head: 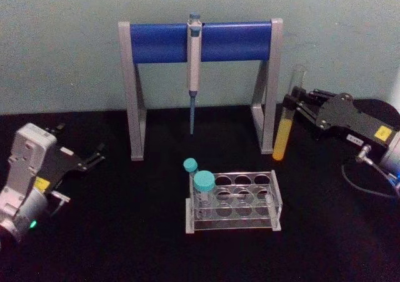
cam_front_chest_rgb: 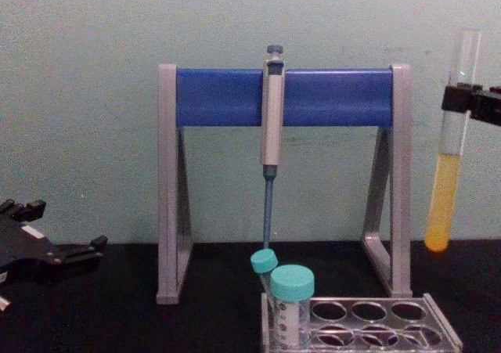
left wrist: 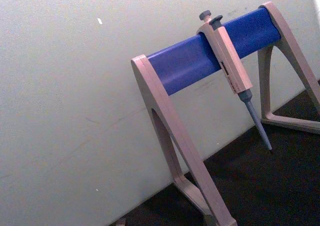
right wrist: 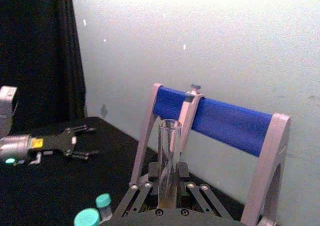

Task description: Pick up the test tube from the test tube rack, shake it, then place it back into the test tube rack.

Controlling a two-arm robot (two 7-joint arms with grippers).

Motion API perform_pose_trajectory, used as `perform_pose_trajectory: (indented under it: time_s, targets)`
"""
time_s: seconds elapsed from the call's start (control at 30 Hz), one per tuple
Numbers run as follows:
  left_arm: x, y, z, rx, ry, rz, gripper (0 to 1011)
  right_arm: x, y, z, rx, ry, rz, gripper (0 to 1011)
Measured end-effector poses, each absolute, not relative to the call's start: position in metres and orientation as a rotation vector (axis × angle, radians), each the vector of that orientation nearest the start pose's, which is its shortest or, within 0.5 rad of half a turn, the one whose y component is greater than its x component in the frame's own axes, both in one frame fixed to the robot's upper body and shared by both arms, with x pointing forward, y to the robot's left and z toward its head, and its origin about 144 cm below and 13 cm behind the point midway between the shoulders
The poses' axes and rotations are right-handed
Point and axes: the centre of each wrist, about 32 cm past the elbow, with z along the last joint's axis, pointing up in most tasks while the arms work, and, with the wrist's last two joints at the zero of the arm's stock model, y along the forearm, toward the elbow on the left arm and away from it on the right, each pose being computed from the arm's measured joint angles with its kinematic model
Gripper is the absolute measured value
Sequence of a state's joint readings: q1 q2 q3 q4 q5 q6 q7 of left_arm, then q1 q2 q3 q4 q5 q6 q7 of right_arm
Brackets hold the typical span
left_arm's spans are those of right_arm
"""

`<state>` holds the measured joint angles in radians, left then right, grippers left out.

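Looking down from the head on stand (head: 156, 42) and rack (head: 237, 218); facing them level, closer, from the chest; sharing the stand from both wrists.

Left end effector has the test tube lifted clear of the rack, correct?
No, it's the right end effector that has the test tube lifted clear of the rack. The head view shows it; the left end effector rests apart, open.
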<state>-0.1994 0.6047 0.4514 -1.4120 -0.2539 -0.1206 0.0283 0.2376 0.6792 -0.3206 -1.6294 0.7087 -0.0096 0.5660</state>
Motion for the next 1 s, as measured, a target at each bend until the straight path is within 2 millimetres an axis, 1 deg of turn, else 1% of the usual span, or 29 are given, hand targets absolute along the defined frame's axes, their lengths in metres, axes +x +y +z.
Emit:
perform_pose_trajectory:
  time_s: [0.27, 0.43, 0.6, 0.83, 1.0]
  targets:
    - [0.489, 0.31, 1.14, 0.304, -0.285, 1.248, 1001, 0.511, -0.313, 1.237, 0.075, -0.081, -0.728, 228]
    - [0.489, 0.31, 1.14, 0.304, -0.285, 1.248, 1001, 0.517, -0.306, 1.236, 0.087, -0.075, -0.705, 228]
    - [0.489, 0.31, 1.14, 0.304, -0.285, 1.248, 1001, 0.521, -0.298, 1.234, 0.1, -0.057, -0.645, 228]
    - [0.489, 0.31, 1.14, 0.304, -0.285, 1.248, 1001, 0.519, -0.294, 1.232, 0.108, -0.033, -0.57, 228]
    - [0.489, 0.31, 1.14, 0.305, -0.285, 1.248, 1001, 0.512, -0.298, 1.233, 0.08, -0.031, -0.542, 228]
